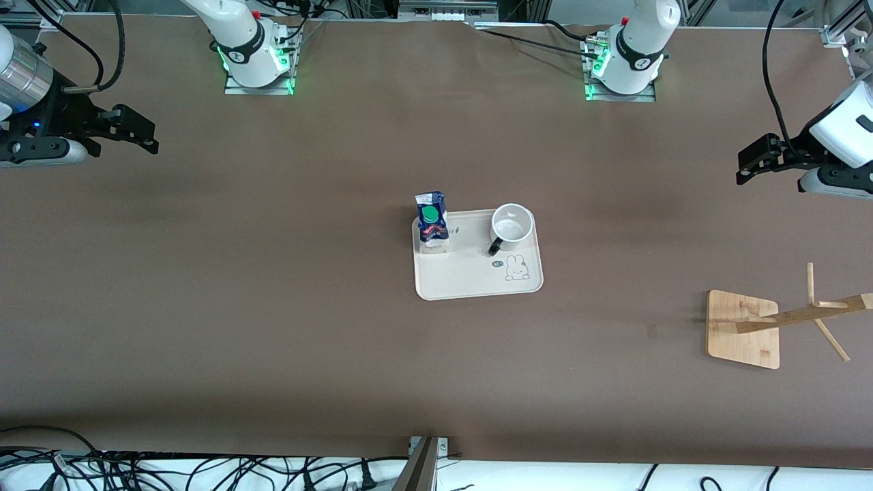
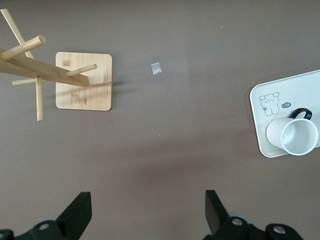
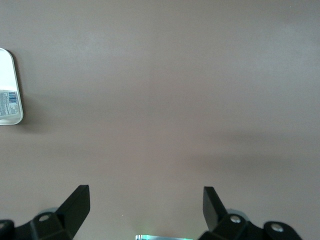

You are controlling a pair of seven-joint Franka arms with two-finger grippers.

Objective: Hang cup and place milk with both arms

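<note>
The cup (image 1: 513, 225) is a white mug with a black handle, standing upright on a cream tray (image 1: 477, 276) mid-table. The milk (image 1: 432, 221), a blue-and-white carton with a green cap, stands on the tray's corner toward the right arm's end. My left gripper (image 1: 745, 167) hangs open and empty over bare table at the left arm's end. Its wrist view shows open fingers (image 2: 80, 212), the cup (image 2: 297, 136) and the tray (image 2: 265, 100). My right gripper (image 1: 144, 131) hangs open and empty over the right arm's end. Its wrist view (image 3: 146, 207) shows open fingers, a tray edge (image 3: 15, 65) and a barcode label.
A wooden cup rack (image 1: 743, 327) with a square base and slanted pegs stands toward the left arm's end, nearer the front camera than the tray; it also shows in the left wrist view (image 2: 82, 80). A small pale scrap (image 2: 156, 69) lies on the brown table between rack and tray.
</note>
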